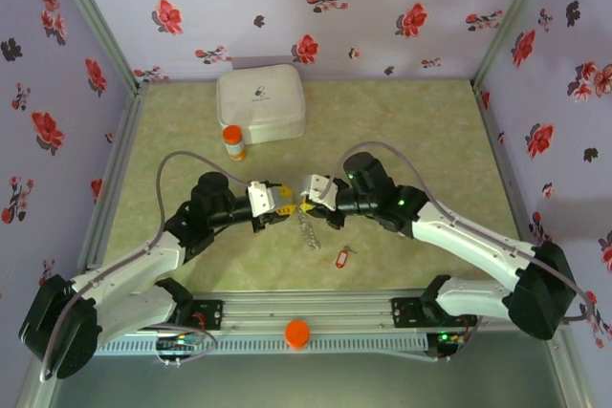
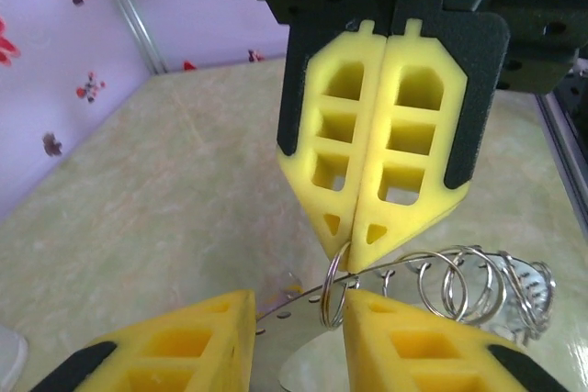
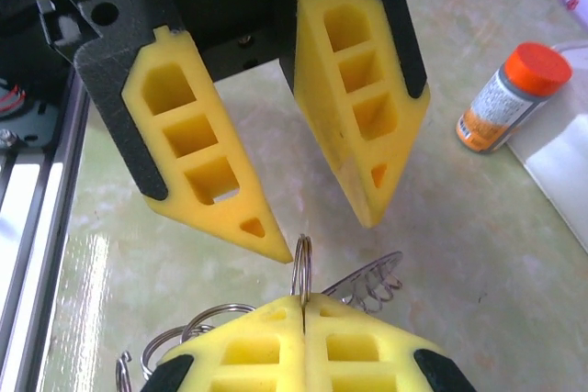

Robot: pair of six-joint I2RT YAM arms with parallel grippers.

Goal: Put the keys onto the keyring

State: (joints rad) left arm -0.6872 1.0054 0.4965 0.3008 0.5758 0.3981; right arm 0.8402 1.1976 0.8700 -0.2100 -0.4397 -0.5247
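The right hand [image 3: 303,305] pinches the keyring [image 1: 308,227]. The left hand [image 2: 298,308] is partly open, closing on it.

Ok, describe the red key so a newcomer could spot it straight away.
On the green table, look between the front rail and the right gripper. The key lies flat there, alone. Its red oblong tag sets it apart from the silvery keyring held by that gripper and the round orange cap on the rail.
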